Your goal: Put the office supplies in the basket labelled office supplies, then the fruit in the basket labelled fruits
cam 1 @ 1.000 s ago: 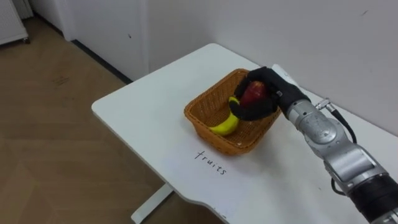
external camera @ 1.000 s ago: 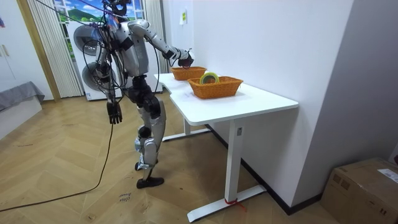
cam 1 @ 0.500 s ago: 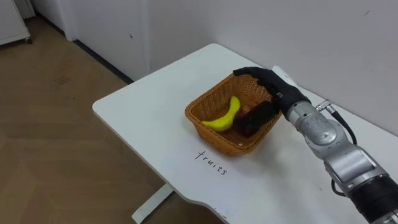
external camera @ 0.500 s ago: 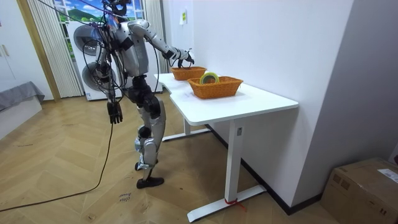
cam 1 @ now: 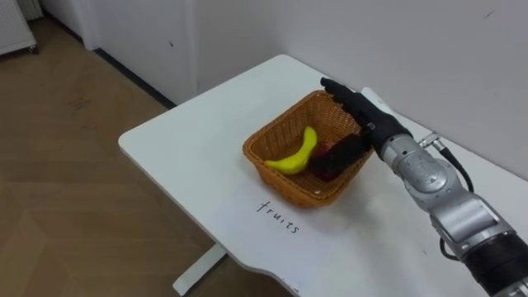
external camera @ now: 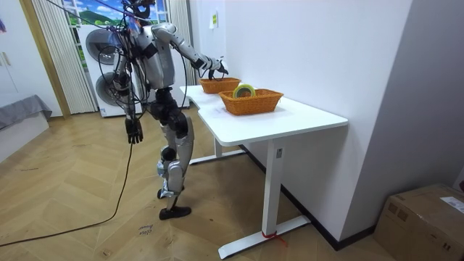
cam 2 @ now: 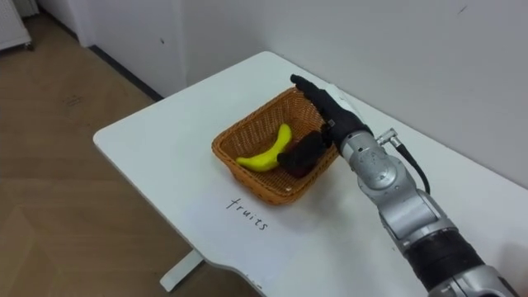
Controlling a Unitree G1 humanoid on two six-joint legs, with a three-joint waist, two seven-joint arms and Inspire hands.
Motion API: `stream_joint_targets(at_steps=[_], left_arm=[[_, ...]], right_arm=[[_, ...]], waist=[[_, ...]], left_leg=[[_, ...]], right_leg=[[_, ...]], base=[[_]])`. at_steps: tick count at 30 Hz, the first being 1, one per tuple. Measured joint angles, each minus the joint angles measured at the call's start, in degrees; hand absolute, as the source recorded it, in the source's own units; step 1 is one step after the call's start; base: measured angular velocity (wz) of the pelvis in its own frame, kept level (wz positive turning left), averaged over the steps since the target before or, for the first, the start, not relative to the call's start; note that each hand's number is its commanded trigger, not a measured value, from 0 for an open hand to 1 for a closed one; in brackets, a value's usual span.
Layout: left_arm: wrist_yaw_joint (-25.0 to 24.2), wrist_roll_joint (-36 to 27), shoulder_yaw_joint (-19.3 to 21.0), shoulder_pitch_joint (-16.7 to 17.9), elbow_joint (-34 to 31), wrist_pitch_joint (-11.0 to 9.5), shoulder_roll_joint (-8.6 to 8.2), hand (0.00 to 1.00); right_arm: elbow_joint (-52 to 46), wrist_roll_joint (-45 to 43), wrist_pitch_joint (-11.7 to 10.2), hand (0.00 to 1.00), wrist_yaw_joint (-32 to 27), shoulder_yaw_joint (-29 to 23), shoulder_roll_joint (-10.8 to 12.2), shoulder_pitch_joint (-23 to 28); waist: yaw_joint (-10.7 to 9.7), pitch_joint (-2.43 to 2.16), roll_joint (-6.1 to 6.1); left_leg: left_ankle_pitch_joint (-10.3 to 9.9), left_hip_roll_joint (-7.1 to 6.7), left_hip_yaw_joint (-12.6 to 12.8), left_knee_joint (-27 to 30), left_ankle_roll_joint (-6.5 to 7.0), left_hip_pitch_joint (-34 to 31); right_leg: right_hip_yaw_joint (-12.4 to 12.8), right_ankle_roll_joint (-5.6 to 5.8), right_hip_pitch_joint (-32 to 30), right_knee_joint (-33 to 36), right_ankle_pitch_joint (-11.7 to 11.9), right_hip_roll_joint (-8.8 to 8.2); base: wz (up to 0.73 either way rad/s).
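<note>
Apple [cam 1: 322,155] lies loose beneath fingers [cam 1: 343,94].

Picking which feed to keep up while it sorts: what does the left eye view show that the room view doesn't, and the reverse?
Left eye view: inside the fruit basket, a banana with a dark red fruit beside it, and a handwritten label on the table in front.
Room view: the robot standing at the table's end, its left robot hand hanging by its side, and a second basket holding a tape roll.
Both: the table, the fruit basket, and the right robot hand open over the basket's right side, holding nothing.
</note>
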Motion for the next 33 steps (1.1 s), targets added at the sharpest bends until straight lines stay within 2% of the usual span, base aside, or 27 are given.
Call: stream_joint_targets(at_steps=[6, 10, 13, 19, 24, 27, 31, 33], left_arm=[[0.0, 0.0, 0.1, 0.0, 0.0, 0.0, -0.02, 0.0], [-0.2, -0.1, 0.1, 0.2, 0.0, 0.1, -0.15, 0.0], [-0.3, -0.2, 0.1, 0.2, -0.2, 0.0, -0.16, 0.0], [-0.3, -0.1, 0.1, 0.1, -0.8, -0.3, -0.08, 0.0], [-0.2, -0.4, 0.1, -0.6, -0.7, -0.7, 0.04, 0.0], [-0.2, -0.6, 0.2, -1.6, -0.5, -1.5, 0.06, 0.0], [-0.2, -0.6, 0.2, -2.2, -0.4, -1.6, 0.09, 0.0], [-0.2, -0.6, 0.2, -2.7, -0.4, -1.6, 0.1, 0.0]], right_arm=[[0.0, -0.4, 0.0, 0.0, 0.0, -0.1, 0.0, 0.1], [-0.1, -1.2, 0.0, 0.0, 0.0, -1.1, -0.1, 0.1], [-0.4, -0.6, 0.0, 0.0, -0.3, -2.6, -0.2, 0.1], [-4.0, -0.1, -0.1, 0.0, -1.7, -5.4, -1.9, 0.1], [-5.8, 0.7, -0.4, 0.0, -2.0, -6.4, -4.8, 0.1], [-6.5, 0.5, -0.4, 0.0, -2.1, -8.7, -5.0, 0.1], [-10.9, 0.3, -0.5, 0.0, -4.3, -12.0, -5.5, 0.1], [-11.8, 0.0, -1.1, 0.0, -6.0, -13.2, -6.3, 0.1]], waist=[[-0.3, 0.15, 0.36], [-1.7, 0.07, 0.39], [-2.0, -0.21, 0.27], [-5.2, -0.46, -0.08], [-7.3, -0.53, -0.31], [-8.1, -0.49, -0.4], [-11.0, -0.47, -0.33], [-11.7, -0.47, -0.32]], left_leg=[[0.0, 0.19, 0.3, -0.3, -0.01, 0.8], [0.0, 0.19, 0.4, -0.2, -0.01, 0.8], [0.0, 0.39, 1.4, -0.3, 0.01, 0.8], [-0.1, 0.46, 2.0, -0.4, 0.13, 0.9], [0.0, 0.67, 3.3, -1.2, 0.2, 2.2], [-0.1, 1.28, 5.1, -1.3, 0.26, 2.3], [-0.2, 1.45, 6.0, -1.2, 0.35, 1.9], [-0.2, 1.46, 6.1, -1.1, 0.38, 1.9]], right_leg=[[0.3, -0.01, 0.5, 0.2, 0.0, 0.07], [0.3, -0.01, 0.4, 0.3, 0.0, 0.01], [1.4, -0.01, 0.0, 0.5, 0.0, 0.0], [2.6, -0.02, -0.6, 1.0, 0.0, -0.07], [4.3, -0.02, -0.1, 1.2, 0.0, -0.12], [5.4, -0.11, -1.1, 1.8, 0.1, -0.04], [6.5, -0.29, -1.7, 1.6, 0.2, 0.12], [7.0, -0.28, -1.9, 1.7, 0.3, 0.17]], base=[[-0.03], [-0.02], [-0.13], [-0.07], [-0.15], [-0.25], [-0.12], [-0.08]])
